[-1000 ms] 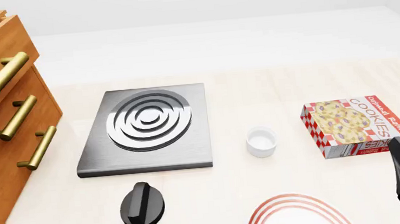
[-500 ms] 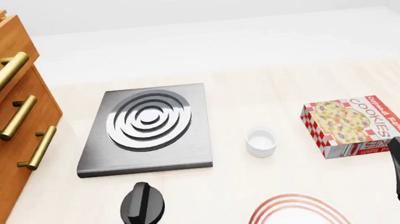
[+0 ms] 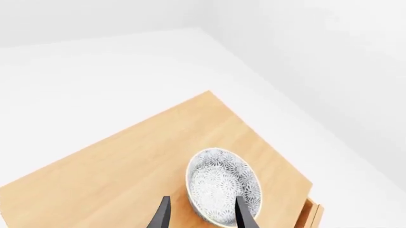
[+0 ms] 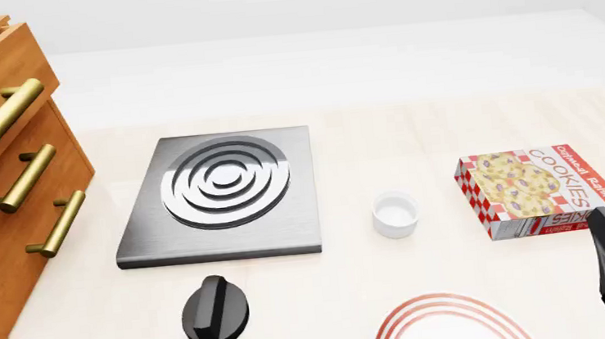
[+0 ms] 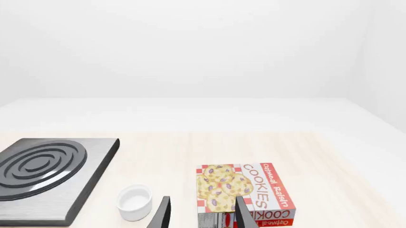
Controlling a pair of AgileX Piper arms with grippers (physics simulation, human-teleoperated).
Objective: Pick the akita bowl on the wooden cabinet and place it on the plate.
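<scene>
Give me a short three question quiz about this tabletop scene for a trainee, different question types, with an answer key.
1. True or false: the akita bowl rests on the wooden cabinet top.
2. What stands between the stove slab and the cookie box? A) white cup B) black knob C) plate
3. Fill in: the left end effector hovers above the ____.

Key: 1 true. 2 A. 3 akita bowl.
</scene>
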